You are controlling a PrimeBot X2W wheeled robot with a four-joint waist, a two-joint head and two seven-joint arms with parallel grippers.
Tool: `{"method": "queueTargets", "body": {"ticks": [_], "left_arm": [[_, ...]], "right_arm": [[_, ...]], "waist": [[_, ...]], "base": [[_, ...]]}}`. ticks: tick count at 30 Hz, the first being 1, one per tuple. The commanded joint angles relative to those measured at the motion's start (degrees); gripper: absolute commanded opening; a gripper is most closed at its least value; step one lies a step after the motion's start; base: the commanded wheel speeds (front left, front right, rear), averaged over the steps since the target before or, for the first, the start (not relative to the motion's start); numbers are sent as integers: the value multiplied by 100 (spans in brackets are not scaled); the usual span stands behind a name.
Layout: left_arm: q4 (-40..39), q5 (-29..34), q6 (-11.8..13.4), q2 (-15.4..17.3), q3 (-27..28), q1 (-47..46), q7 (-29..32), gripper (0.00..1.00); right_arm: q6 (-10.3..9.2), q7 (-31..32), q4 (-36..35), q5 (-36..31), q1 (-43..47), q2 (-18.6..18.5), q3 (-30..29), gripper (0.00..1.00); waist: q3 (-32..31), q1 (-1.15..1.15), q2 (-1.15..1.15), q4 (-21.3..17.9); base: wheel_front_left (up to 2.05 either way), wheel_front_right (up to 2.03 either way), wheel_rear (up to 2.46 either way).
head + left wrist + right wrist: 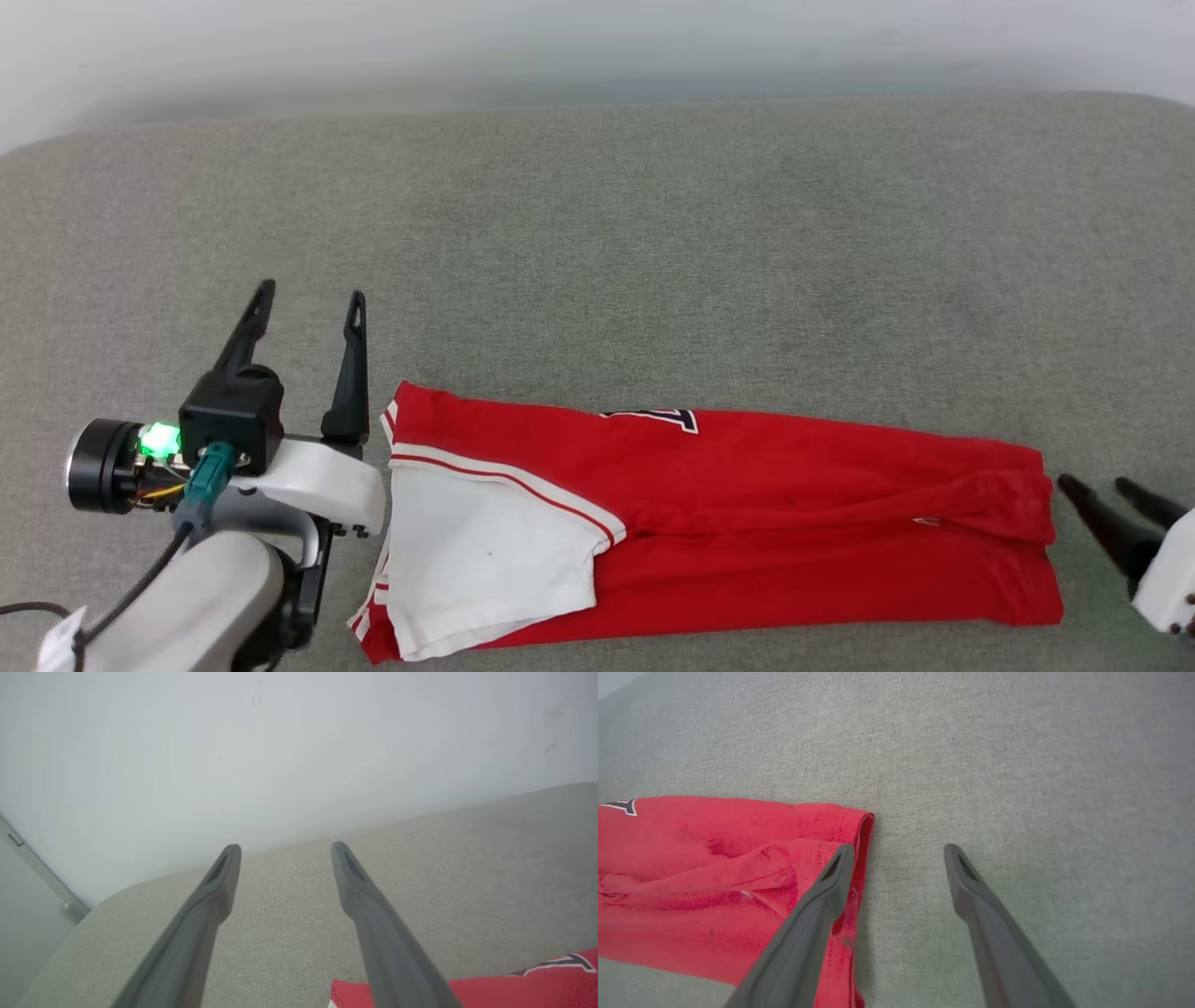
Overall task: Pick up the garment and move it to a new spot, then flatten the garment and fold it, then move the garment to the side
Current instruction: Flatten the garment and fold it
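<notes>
Head view: open surface (653, 233) beyond garment (747, 485)

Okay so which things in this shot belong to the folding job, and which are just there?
Part of the job:
- red jersey shirt, lying partly folded, white sleeve on top
- left claw, open, beside the sleeve end
- right claw, open, at the hem end

Just there:
- grey fabric surface under the shirt
- pale wall behind it

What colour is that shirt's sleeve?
The sleeve is white with red-and-white striped trim; clearest in the head view.
</notes>
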Motion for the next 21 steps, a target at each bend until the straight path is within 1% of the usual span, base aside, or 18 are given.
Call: {"method": "queueTargets", "body": {"ticks": [1, 4, 8, 15, 21], "left_arm": [[-49, 136, 65, -110, 153, 191, -32, 100], [-204, 616, 199, -385, 704, 623, -28, 100], [-302, 1194, 241, -800, 1472, 1240, -30, 100], [-399, 2038, -124, -1537, 2478, 2155, -26, 100], [-354, 2715, -479, -2097, 3046, 2748, -26, 100]], "right_arm": [[-3, 19, 21, 65, 105, 113, -25, 100], [-3, 138, 88, 189, 190, 339, -29, 100], [-3, 356, 157, 413, 290, 607, 131, 100], [-2, 888, 299, 600, 537, 918, 885, 100], [-1, 960, 529, 647, 440, 1058, 1177, 100]], "waist": [[21, 0, 0, 31], [47, 0, 0, 82], [70, 0, 0, 151], [43, 0, 0, 234], [-19, 0, 0, 273]], "base": [[0, 0, 0], [0, 0, 0], [0, 0, 0], [0, 0, 0], [0, 0, 0]]}}
